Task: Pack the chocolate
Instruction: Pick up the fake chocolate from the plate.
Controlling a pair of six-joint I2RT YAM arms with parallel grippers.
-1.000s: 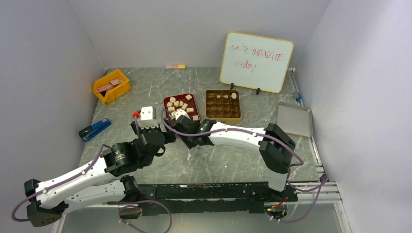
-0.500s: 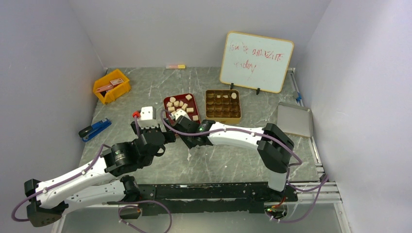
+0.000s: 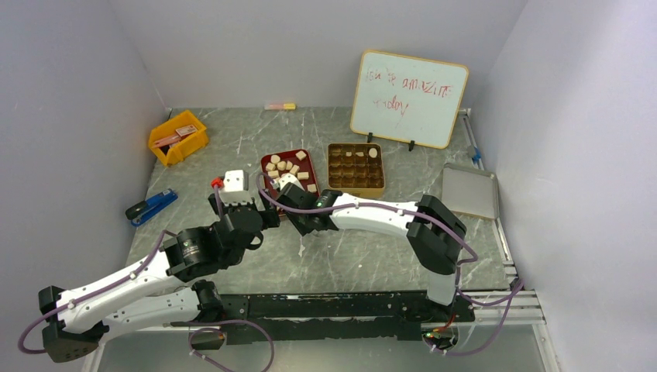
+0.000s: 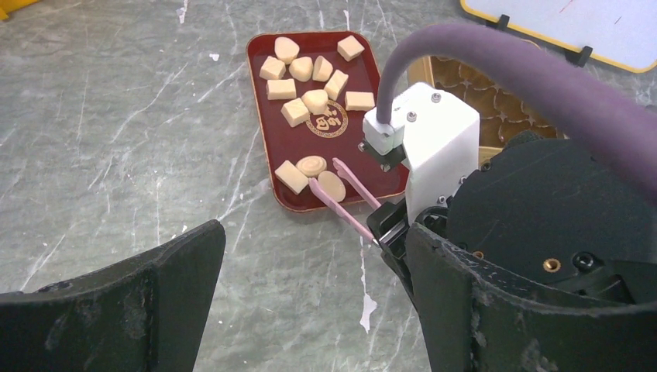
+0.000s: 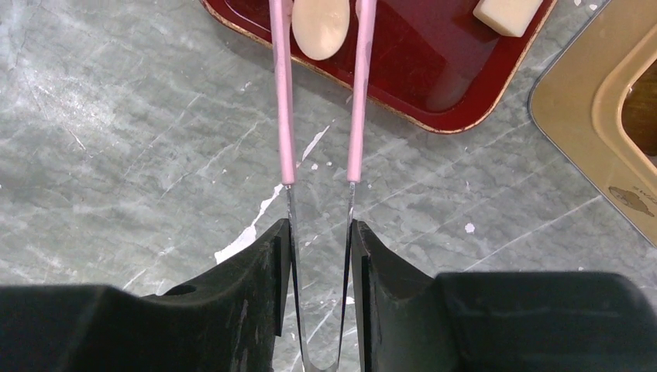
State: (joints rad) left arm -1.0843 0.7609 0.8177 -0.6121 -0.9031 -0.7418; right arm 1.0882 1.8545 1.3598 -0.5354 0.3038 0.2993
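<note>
Several pale tan chocolate pieces [image 3: 285, 165] [image 4: 310, 81] lie in a dark red tray [image 3: 307, 154] [image 4: 352, 151]. Beside it stands a gold compartment tin [image 3: 355, 167] [image 5: 589, 101] holding a few pieces. My right gripper [image 3: 302, 211] [image 5: 321, 232] [image 4: 391, 229] is shut on pink-tipped tweezers [image 5: 283, 93] [image 4: 341, 209]. The tweezer arms straddle an oval chocolate [image 5: 319, 31] [image 4: 331, 184] at the tray's near end, with a gap on its right side. My left gripper [image 3: 240, 208] [image 4: 310, 240] hangs open and empty over the table just before the tray.
A yellow bin [image 3: 178, 138] sits back left and a blue stapler [image 3: 151, 205] lies left. A whiteboard [image 3: 408, 97] stands at the back and a silver lid [image 3: 469, 191] lies right.
The right arm has edged slightly left, carrying the tweezers further over the tray's near end. The left arm has not moved.
</note>
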